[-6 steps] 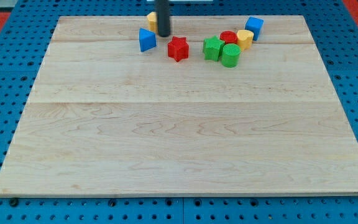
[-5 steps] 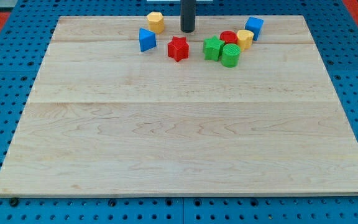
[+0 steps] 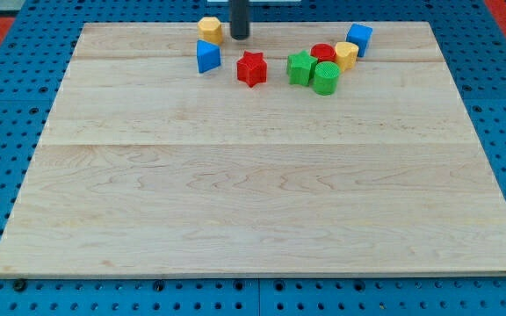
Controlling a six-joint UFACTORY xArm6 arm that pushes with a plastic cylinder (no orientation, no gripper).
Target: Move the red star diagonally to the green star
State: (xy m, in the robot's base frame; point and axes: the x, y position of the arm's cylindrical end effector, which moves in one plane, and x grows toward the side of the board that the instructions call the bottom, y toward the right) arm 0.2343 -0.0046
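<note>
The red star point(image 3: 251, 68) lies near the view's top, a little left of centre. The green star point(image 3: 301, 68) lies just to its right, apart from it by a small gap. My tip point(image 3: 239, 37) is at the view's top, above and slightly left of the red star, not touching it, and just right of the yellow hexagon block point(image 3: 209, 29).
A blue triangular block point(image 3: 206, 56) lies left of the red star. A green cylinder point(image 3: 326, 78), a red cylinder point(image 3: 323, 53), a yellow block point(image 3: 347, 54) and a blue cube point(image 3: 359, 39) cluster right of the green star. The wooden board point(image 3: 253, 193) sits on a blue pegboard.
My tip swung right, then came back left and up toward the board's top edge. The yellow hexagon shifted left and slightly up. The red star has not moved.
</note>
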